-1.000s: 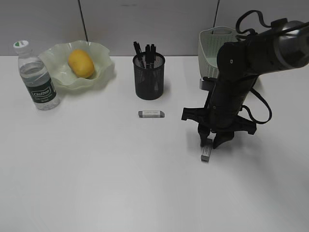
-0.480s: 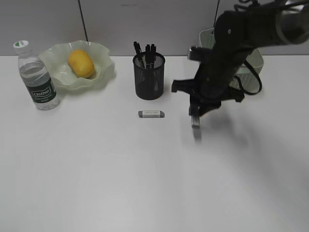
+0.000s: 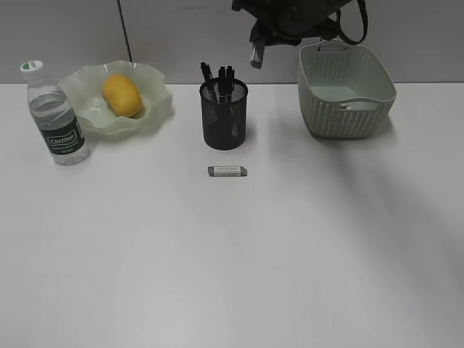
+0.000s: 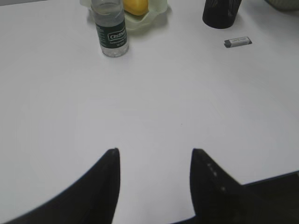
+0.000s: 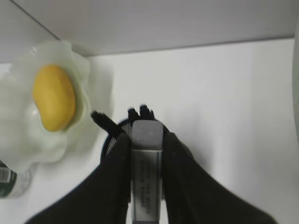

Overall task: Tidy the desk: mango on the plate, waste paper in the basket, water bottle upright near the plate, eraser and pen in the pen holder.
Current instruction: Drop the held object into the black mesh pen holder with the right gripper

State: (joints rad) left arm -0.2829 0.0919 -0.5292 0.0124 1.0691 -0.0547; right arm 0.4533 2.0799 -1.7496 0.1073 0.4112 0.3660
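Eraser [image 5: 147, 179], grey with a printed label, is pinched in the right gripper [image 5: 145, 140] above the pen holder [image 3: 224, 114] full of pens [image 3: 217, 75]; mango [image 3: 121, 95] sits in the plate [image 3: 156, 101] near the desk's [image 3: 232, 254] back-left corner; left gripper [image 4: 154, 156] gapes, holding nothing

**Camera setup: three views, one desk**

Exterior: chest-or-head height, angled down at the desk [image 3: 232, 275] from its front edge, facing the back wall. Wide, takes in the whole layout.

Left wrist: high over the near-side desk, looking forward past its own left gripper [image 4: 154, 161] fingertips. Far from everything; water bottle [image 4: 111, 29], plate [image 4: 145, 16] and loose eraser [image 4: 238, 42] sit at the top edge.

Right wrist: high, looking steeply down past the right gripper [image 5: 147, 140], close above the pen holder [image 5: 112, 140]. Somewhat blurred, probably motion.

Overlap: mango [image 3: 121, 95] appears in all three; pen holder [image 3: 224, 114] too.
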